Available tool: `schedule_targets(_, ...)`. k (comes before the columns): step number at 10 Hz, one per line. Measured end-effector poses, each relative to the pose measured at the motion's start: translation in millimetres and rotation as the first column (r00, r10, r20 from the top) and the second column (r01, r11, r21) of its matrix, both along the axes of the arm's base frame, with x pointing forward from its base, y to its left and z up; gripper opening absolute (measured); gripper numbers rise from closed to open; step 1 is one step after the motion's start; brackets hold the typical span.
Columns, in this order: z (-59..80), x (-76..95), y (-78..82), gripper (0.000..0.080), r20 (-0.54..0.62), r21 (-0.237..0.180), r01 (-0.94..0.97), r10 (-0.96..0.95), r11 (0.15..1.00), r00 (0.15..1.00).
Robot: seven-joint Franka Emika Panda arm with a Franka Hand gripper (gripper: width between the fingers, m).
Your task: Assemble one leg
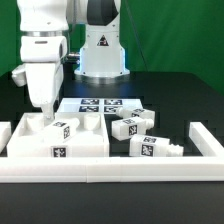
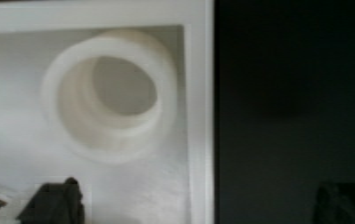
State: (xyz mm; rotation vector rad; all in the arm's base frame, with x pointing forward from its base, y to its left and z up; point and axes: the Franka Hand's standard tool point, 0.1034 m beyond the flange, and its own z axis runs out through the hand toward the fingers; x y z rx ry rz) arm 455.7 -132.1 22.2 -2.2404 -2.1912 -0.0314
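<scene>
The large white panel with raised edges lies at the exterior view's left. My gripper is low over its back part, open and empty. In the wrist view one dark fingertip is over the panel and the other over the black table beyond the panel's edge; a round hole in the panel lies ahead. A small tagged white block, seemingly a leg, lies on the panel beside the gripper. Three loose legs lie to the right: one, one behind it, one nearer the front.
The marker board lies behind the panel and legs. A white rail runs along the front, with side walls at the right and the left. The arm's white base stands at the back.
</scene>
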Motion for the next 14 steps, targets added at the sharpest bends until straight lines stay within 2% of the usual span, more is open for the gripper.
schedule_targets(2,-2.8,-0.6,4.5,0.065,-0.005,0.004,0.006,-0.006,1.0,1.0)
schedule_targets(5,-15.3,-4.5,4.7,0.0623,-0.025,0.013,0.013,-0.013,1.0,1.0)
schedule_targets(7,-15.5,-3.9,6.4,0.0266,-0.026,0.014,0.02,-0.02,1.0,0.999)
schedule_targets(8,-15.8,-4.2,6.3,0.0266,-0.027,0.015,0.021,-0.02,1.0,0.999)
schedule_targets(9,-16.0,-4.3,6.3,0.0131,-0.027,0.015,0.021,-0.02,1.0,0.999)
schedule_targets(10,-16.2,-4.5,6.3,0.0054,-0.027,0.015,0.021,-0.021,1.0,0.999)
schedule_targets(12,-16.2,-4.0,7.8,0.0054,-0.028,0.015,0.03,-0.03,0.999,0.999)
schedule_targets(14,-16.0,4.9,25.6,0.0054,-0.028,0.021,0.049,-0.049,0.999,0.998)
